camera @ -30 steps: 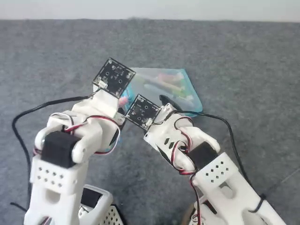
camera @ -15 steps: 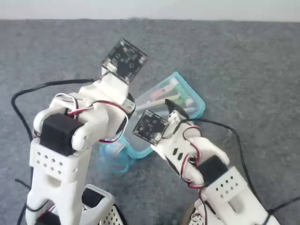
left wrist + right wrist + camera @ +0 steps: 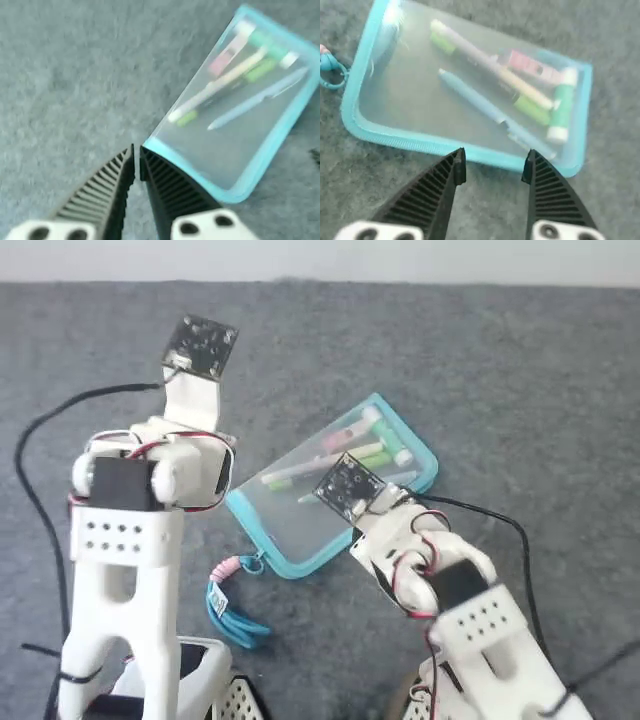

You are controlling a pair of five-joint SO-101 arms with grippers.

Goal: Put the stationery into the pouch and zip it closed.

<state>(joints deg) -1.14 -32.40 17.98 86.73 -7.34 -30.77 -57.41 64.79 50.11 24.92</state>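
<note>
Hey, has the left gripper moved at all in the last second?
Yes. The left gripper has pulled away from the pouch; in the high view its arm has swung toward the far edge of the grey mat and to the picture's left.

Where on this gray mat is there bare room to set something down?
Bare mat runs between the pouch and the far edge, and right of the pouch beyond the black cable. Crowded: the near middle, where the left arm, the right arm, the pouch and its wrist strap sit close.
</note>
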